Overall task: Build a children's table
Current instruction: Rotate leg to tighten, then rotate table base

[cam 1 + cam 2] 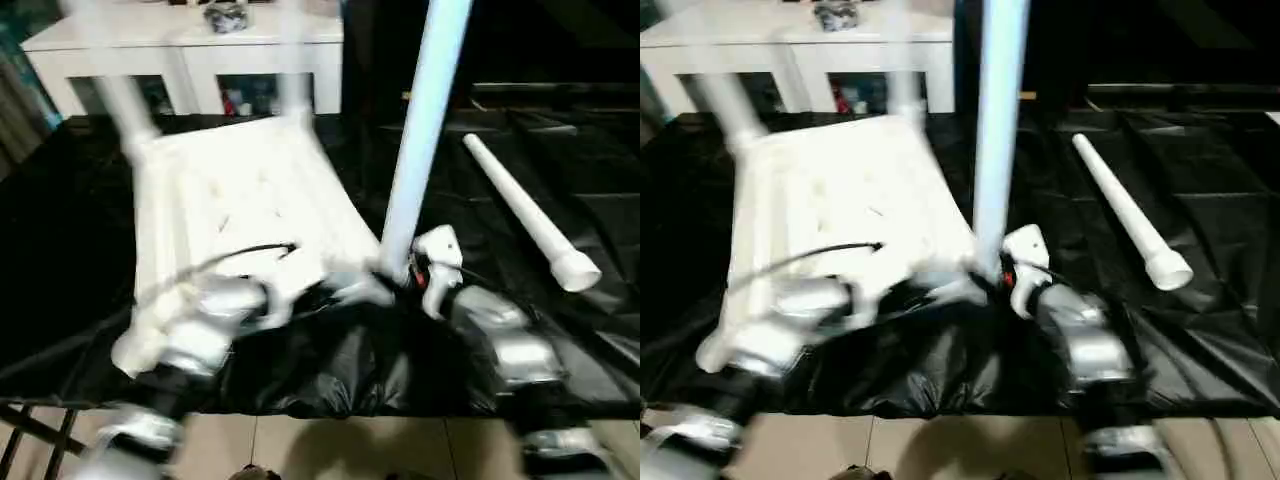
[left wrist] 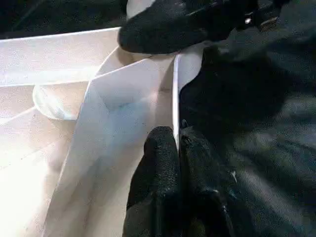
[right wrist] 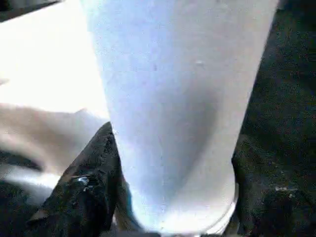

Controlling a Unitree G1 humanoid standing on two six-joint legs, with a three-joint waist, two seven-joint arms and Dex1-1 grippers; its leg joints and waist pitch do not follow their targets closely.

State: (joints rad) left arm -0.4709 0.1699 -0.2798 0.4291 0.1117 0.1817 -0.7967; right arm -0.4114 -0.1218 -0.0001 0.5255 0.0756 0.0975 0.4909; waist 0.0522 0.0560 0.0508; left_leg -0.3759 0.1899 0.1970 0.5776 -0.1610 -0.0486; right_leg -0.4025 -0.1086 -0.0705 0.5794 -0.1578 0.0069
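With its two black fingers pressed together on a thin white rim of the white plastic rectangular tabletop (image 2: 123, 128), the left gripper (image 2: 178, 148) pinches that edge at the tabletop's near end; no lettering shows on the plastic there. On the other side, the right gripper (image 3: 173, 197) has a finger on each flank of a tall white tubular leg (image 1: 425, 130), clamped round its base where it stands upright at the tabletop's near right corner. From the head camera the tabletop lies underside up on a black plastic sheet (image 1: 560, 180) covering the work surface, with two more white legs (image 1: 120, 90) rising from its far corners, both blurred. A fourth white tubular leg with a flared end (image 1: 530, 215) lies loose on the sheet, well apart to the right. Behind stands a white cabinet (image 1: 190, 50) with small dark items on top. No brand, label or writing is readable anywhere.
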